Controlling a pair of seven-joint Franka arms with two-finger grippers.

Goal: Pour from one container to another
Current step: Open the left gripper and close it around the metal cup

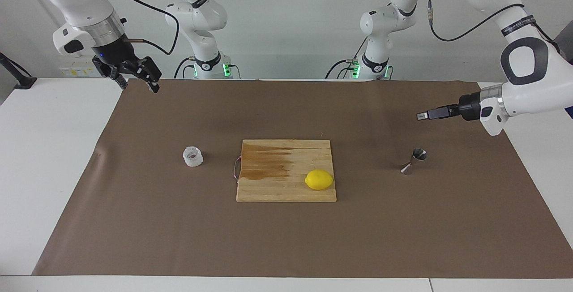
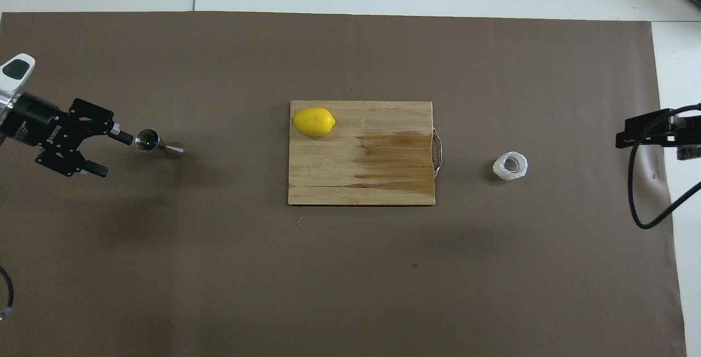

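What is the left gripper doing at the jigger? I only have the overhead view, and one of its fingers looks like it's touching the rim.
Observer: It isn't touching. In the facing view the left gripper hangs in the air well above the steel jigger, which stands free on the brown mat.
Operator: And the right one? I only see a bit of it at the edge.
Observer: The right gripper is raised over the mat's right edge at the right arm's end. Its fingers are open and empty, well clear of the plastic cup.
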